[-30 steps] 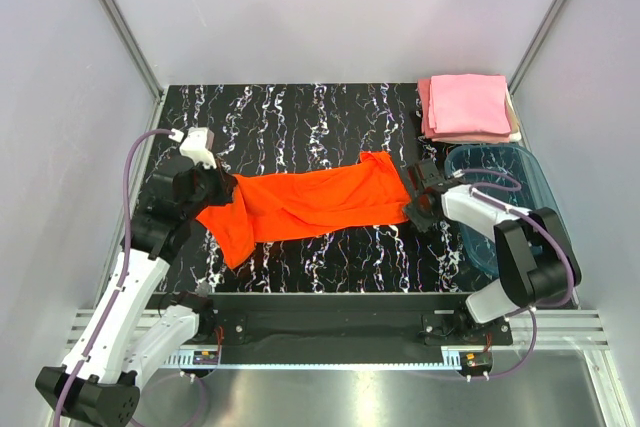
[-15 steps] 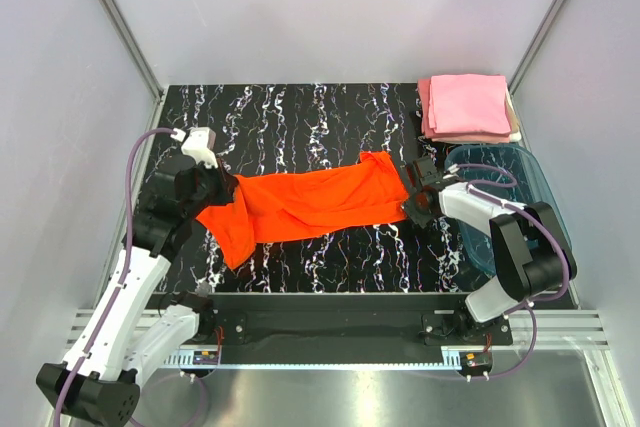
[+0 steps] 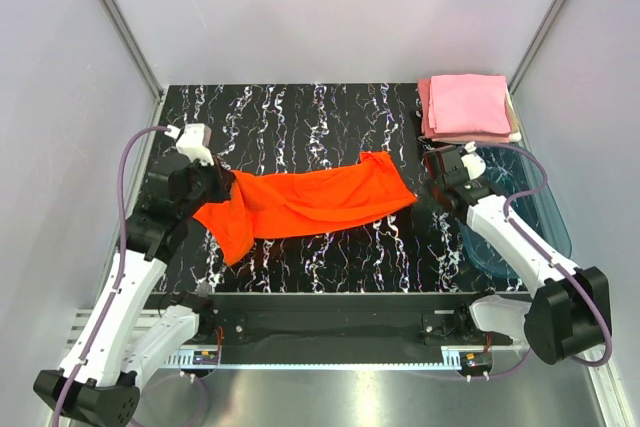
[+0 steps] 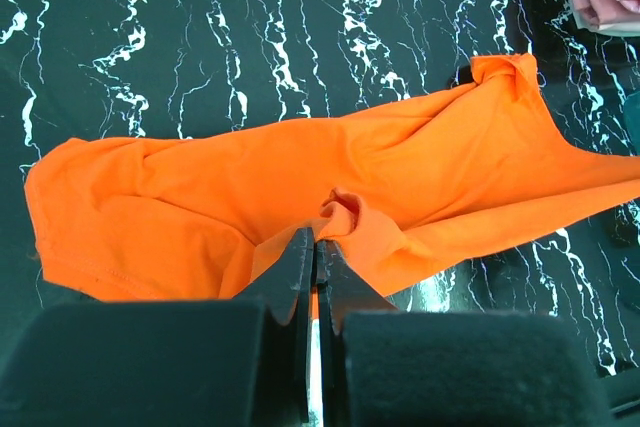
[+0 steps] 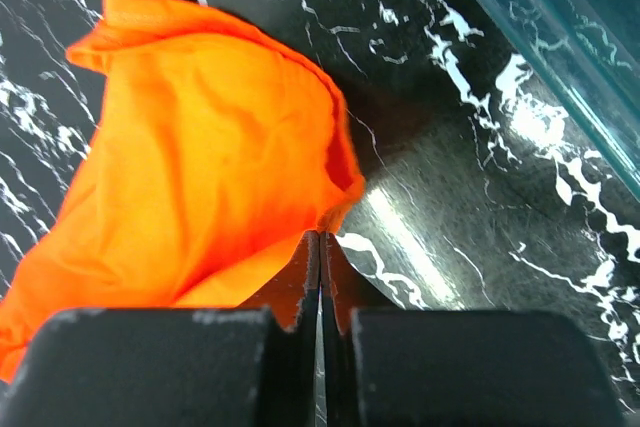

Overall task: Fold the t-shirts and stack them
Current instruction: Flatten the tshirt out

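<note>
Pinching a raised fold of the orange-red t-shirt [image 3: 310, 202], my left pincer [image 4: 316, 239] is fully closed on the soft cloth. My right pincer [image 5: 320, 239] is closed too, its tips meeting the shirt's right end; I cannot tell whether cloth is caught there. The shirt lies stretched and rumpled across the glossy black marbled bench [image 3: 300, 117]. Pink t-shirts [image 3: 468, 105], folded square, sit stacked at the far right corner.
</note>
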Tool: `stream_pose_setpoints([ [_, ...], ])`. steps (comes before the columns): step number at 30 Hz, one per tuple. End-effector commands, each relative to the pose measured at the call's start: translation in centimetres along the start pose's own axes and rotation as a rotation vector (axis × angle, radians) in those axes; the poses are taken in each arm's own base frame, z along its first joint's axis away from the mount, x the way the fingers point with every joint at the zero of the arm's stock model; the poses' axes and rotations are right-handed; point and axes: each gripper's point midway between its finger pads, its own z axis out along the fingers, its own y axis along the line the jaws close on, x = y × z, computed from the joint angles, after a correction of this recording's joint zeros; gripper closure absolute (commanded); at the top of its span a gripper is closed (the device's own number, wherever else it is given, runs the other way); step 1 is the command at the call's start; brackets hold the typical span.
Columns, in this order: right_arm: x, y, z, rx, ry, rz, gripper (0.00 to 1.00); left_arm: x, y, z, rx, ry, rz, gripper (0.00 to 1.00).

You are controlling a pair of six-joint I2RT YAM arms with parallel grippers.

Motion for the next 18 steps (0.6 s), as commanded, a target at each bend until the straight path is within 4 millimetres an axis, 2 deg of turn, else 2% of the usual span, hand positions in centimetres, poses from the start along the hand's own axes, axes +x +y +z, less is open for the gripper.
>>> stream_pose_setpoints([
  [1, 1.3, -1.1, 0.0, 0.032, 0.048, -0.054, 1.0, -2.2, -0.4, -0.9, 0.012, -0.073, 0.015, 1.0],
  [5, 0.3, -0.4, -0.4, 0.001, 0.02, -0.114, 1.0, -2.2, -1.2, -1.0, 0.055, -0.071, 0.025, 1.0],
  [7, 0.3, -0.2, -0.1, 0.004, 0.028, -0.131, 1.0, -1.7, -1.3, -0.5, 0.066, -0.051, 0.024, 1.0],
  [9, 1.7, -0.6, 0.8, 0.023, 0.085, -0.136, 1.0, -0.7, -1.8, 0.0, 0.098, -0.011, 0.006, 1.0],
  [10, 3.1, -1.0, 1.2, 0.025, 0.143, -0.134, 1.0, 0.2, -1.7, 0.4, 0.099, 0.017, -0.008, 1.0],
  [14, 6.0, -3.3, 2.5, 0.105, 0.234, -0.072, 0.99, 1.9, -0.6, 0.6, 0.057, 0.039, -0.012, 1.0],
  [15, 6.2, -3.7, 2.5, 0.118, 0.235, -0.064, 0.87, 1.9, -0.4, 0.5, 0.047, 0.034, -0.008, 1.0],
  [18, 6.5, -4.7, 2.7, 0.156, 0.234, -0.055, 0.67, 1.4, 0.0, 0.3, 0.024, 0.024, 0.011, 1.0],
])
